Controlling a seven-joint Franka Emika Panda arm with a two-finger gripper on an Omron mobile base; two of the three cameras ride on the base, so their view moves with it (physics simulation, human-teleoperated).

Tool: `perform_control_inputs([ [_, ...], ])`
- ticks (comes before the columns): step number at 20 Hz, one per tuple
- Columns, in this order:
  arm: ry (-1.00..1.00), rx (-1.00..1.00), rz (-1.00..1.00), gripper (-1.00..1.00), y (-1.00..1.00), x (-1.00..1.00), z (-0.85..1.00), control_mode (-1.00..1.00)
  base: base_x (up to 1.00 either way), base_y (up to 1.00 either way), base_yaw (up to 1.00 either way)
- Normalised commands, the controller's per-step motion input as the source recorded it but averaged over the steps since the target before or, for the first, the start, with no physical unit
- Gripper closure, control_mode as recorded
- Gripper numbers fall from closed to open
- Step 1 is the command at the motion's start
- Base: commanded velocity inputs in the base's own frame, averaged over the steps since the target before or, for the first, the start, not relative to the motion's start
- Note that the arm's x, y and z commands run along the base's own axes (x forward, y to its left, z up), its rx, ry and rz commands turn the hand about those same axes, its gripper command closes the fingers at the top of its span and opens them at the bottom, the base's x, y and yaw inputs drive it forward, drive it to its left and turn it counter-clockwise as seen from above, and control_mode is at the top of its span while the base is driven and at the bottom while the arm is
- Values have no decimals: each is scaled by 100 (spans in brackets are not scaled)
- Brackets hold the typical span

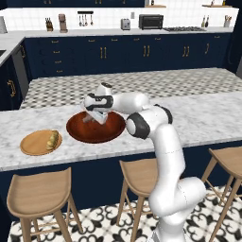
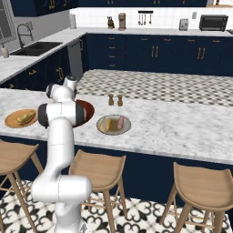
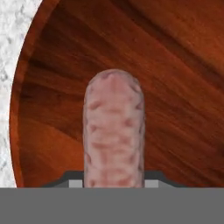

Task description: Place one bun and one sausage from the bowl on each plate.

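The dark red-brown bowl (image 1: 111, 133) (image 2: 88, 110) sits mid-counter, and my gripper (image 1: 90, 118) (image 3: 113, 180) reaches down into it. In the hand view a pinkish sausage (image 3: 113, 131) lies between my finger tips over the bowl (image 3: 175, 87) floor, and the gripper is shut on it. To the left, the light-wood plate (image 1: 33, 144) (image 2: 11, 120) carries one bun (image 1: 53, 139) (image 2: 26, 118). To the right, the grey-rimmed plate (image 2: 113, 132) holds a bun (image 2: 106, 124) and a sausage (image 2: 120, 123). My arm hides most of the bowl in the right base view.
Two small shakers (image 2: 115, 99) stand behind the grey-rimmed plate. Wooden stools (image 1: 41, 191) (image 2: 103, 170) line the counter's near edge. Bare marble counter (image 2: 182, 125) stretches away to the right of the plates.
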Motion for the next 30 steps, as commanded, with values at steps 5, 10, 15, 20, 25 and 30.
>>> perform_control_inputs([
  [5, -6, -8, 17, 100, -69, -62, 49, -100, 0, 0, 0],
  [10, -4, -15, 24, 100, -46, -67, 57, -100, 0, 0, 0],
  [15, -9, -14, 39, 100, -70, -81, 42, -100, 0, 0, 0],
  [20, -16, -13, 38, 100, -92, -93, 25, -100, 0, 0, 0],
  [25, -21, -16, 30, 100, -78, -84, 21, -100, 0, 0, 0],
  [30, -3, -14, 8, 100, -23, -39, 32, -100, 0, 0, 0],
])
